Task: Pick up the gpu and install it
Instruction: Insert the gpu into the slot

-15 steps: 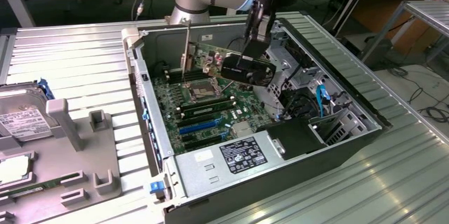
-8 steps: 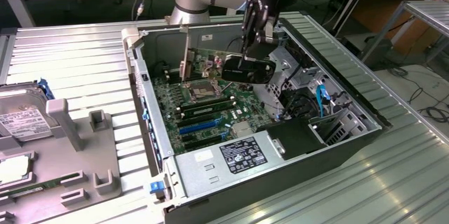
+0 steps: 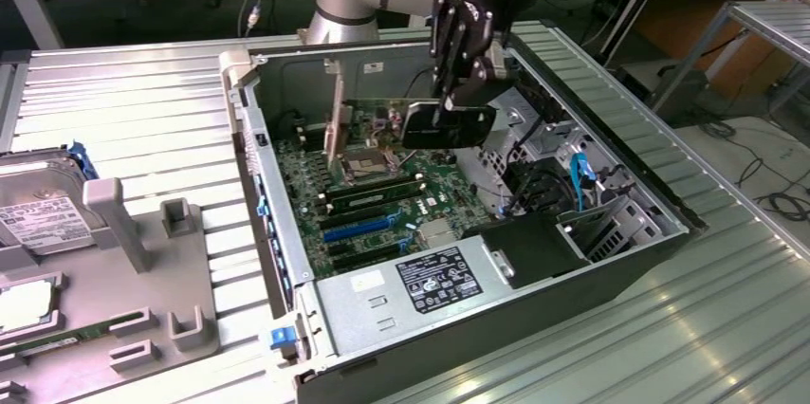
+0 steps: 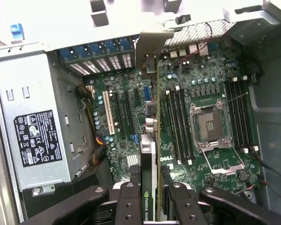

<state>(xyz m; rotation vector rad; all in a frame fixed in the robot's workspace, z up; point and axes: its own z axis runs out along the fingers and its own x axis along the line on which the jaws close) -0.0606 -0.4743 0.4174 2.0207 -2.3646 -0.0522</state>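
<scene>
- The gripper pinches the gpu between its fingers. The card stands on edge and runs straight out ahead of them over the motherboard.
- Its silver bracket lies at the end far from the fingers, by the case rear wall.
- Whether the card's lower edge is in a slot cannot be told.
- Doing this step well likely calls for an upright card, its edge lined along one slot, and even downward pressure.
</scene>
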